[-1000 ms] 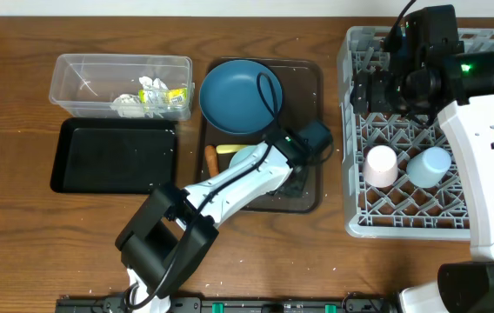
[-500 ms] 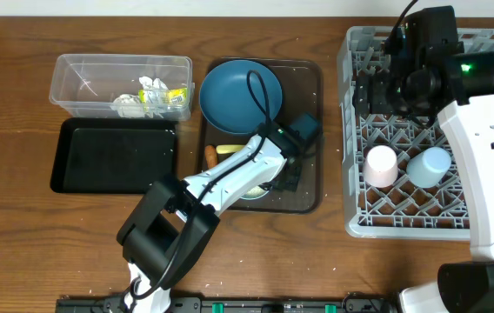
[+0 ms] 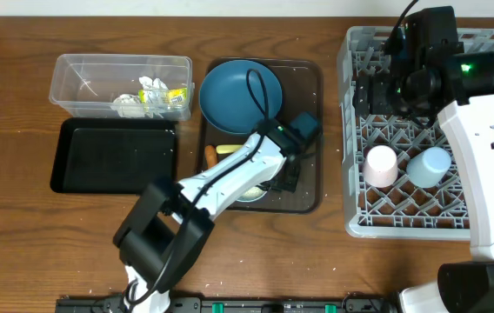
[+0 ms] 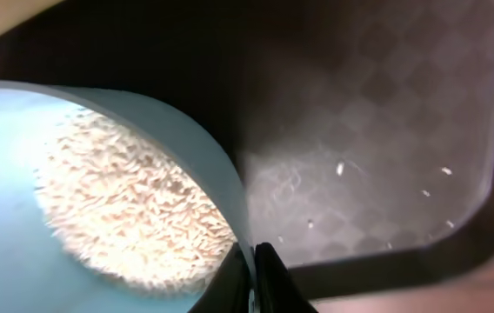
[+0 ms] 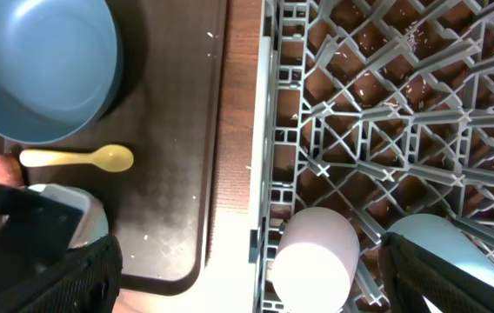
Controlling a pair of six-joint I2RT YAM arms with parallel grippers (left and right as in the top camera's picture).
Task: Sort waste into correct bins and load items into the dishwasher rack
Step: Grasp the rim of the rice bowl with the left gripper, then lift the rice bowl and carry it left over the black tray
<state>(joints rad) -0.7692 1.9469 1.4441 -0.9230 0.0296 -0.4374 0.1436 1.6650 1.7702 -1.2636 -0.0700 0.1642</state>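
Observation:
My left gripper (image 4: 254, 261) is shut on the rim of the light blue bowl (image 4: 3, 252), which holds white rice (image 4: 125, 200). It sits over the dark brown tray (image 3: 310, 80). In the overhead view the arm hides most of the bowl (image 3: 251, 192). The dark blue plate (image 3: 234, 96), pale yellow spoon (image 3: 227, 149) and orange carrot (image 3: 210, 157) lie on that tray. My right gripper (image 5: 251, 256) is open and empty above the left edge of the grey rack (image 3: 438, 213). The pink cup (image 3: 381, 165) and the light blue cup (image 3: 428, 165) stand upside down in the rack.
The clear tub (image 3: 121, 65) at back left holds white paper scraps (image 3: 128, 104) and a yellow-green wrapper (image 3: 173, 96). The black tray (image 3: 114, 155) lies in front of it. Loose rice grains (image 4: 341, 168) dot the brown tray floor.
My left arm shut its gripper on the bowl a moment ago and is now moving. The bowl now shows nearer the tray's front. The right arm has not moved.

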